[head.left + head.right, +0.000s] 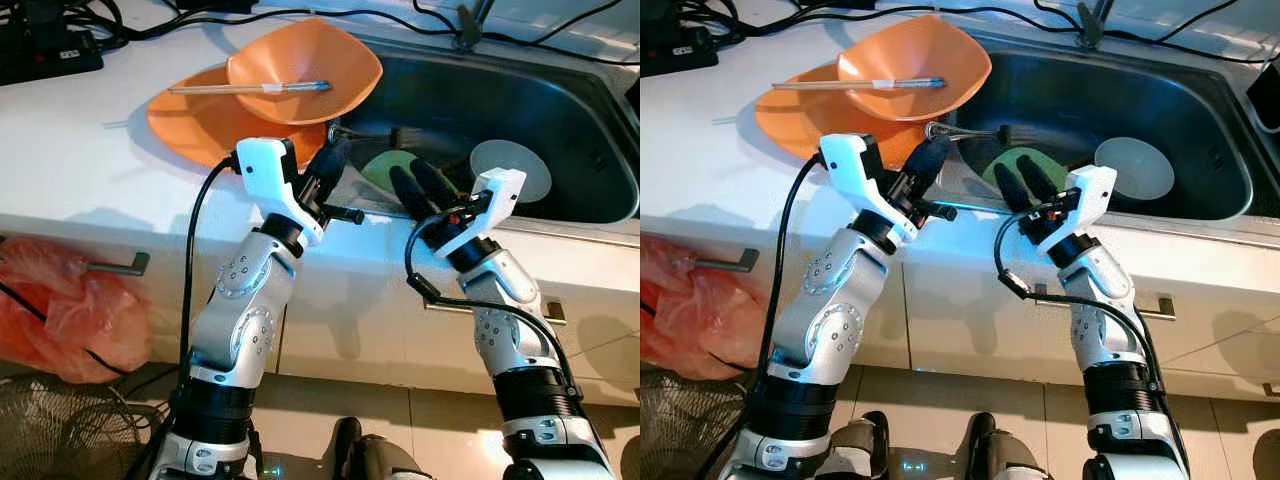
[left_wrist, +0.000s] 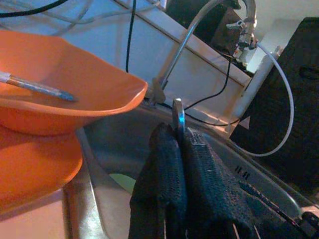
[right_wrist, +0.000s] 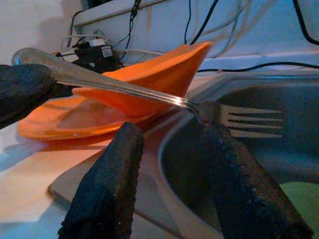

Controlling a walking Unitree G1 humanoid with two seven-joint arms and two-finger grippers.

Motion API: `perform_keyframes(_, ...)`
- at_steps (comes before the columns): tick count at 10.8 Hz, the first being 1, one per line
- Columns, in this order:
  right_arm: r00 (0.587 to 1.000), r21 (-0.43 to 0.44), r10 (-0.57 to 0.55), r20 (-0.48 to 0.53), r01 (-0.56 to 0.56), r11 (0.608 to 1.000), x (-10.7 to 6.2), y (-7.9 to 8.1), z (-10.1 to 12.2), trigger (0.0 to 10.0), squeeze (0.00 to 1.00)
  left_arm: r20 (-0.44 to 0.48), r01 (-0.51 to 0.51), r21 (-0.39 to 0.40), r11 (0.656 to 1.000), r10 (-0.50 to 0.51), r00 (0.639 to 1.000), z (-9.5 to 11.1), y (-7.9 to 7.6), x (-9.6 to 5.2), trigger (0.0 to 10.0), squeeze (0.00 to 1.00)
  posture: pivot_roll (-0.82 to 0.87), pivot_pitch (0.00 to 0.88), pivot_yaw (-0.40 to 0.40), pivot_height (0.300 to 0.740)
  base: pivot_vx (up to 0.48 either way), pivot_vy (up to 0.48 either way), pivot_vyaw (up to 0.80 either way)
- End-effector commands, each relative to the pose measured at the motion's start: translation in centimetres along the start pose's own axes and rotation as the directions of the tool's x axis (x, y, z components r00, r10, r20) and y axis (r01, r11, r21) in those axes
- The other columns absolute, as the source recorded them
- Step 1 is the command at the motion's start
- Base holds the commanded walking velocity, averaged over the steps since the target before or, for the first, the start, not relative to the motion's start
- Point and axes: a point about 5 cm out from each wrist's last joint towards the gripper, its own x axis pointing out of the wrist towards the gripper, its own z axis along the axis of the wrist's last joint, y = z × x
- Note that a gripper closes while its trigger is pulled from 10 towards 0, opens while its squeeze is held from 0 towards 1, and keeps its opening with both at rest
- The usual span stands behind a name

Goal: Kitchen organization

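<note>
My left gripper (image 1: 330, 160) is shut on the handle of a metal fork (image 1: 970, 130), and the tines (image 3: 249, 119) reach out over the steel sink (image 1: 560, 110). In the left wrist view the handle end (image 2: 178, 115) pokes up between the closed fingers. My right gripper (image 1: 420, 185) is open above the sink's front edge, just right of the fork and not touching it. Below it lies a green dish (image 1: 385, 168). Two orange bowls are stacked on the counter to the left of the sink; the upper bowl (image 1: 320, 60) holds a long thin utensil (image 1: 250, 88).
A round white plate (image 1: 510, 170) lies in the sink. The faucet base (image 1: 468, 30) and cables run along the back. A black power strip (image 1: 40, 45) sits at the counter's far left. A red plastic bag (image 1: 60, 310) hangs from a drawer handle below.
</note>
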Motion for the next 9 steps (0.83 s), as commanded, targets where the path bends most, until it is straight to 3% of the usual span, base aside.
perform_keyframes(1,0.999,-0.015,-0.04,-0.033,0.04,0.999,-0.5,-0.8,-0.4,10.0,0.0,-0.006,0.021,-0.001,1.0,-0.021,1.0,-0.4,-0.4,0.0,10.0,0.0,0.23,0.203,-0.087,0.74,0.0,0.0,0.0)
perform_keyframes(6,0.996,-0.157,0.032,0.086,-0.019,0.987,1.3,-0.4,4.3,10.0,0.0,-0.028,0.023,-0.005,1.0,-0.023,0.999,-1.0,-0.4,-0.2,10.0,0.0,0.21,0.189,-0.081,0.74,0.0,0.0,0.0)
perform_keyframes(9,0.994,-0.232,0.101,0.043,-0.089,0.969,1.4,0.2,4.3,10.0,0.0,-0.042,0.032,-0.005,0.999,-0.032,0.999,-1.5,-0.6,-0.1,10.0,0.0,0.21,0.194,-0.079,0.74,0.0,0.0,0.0)
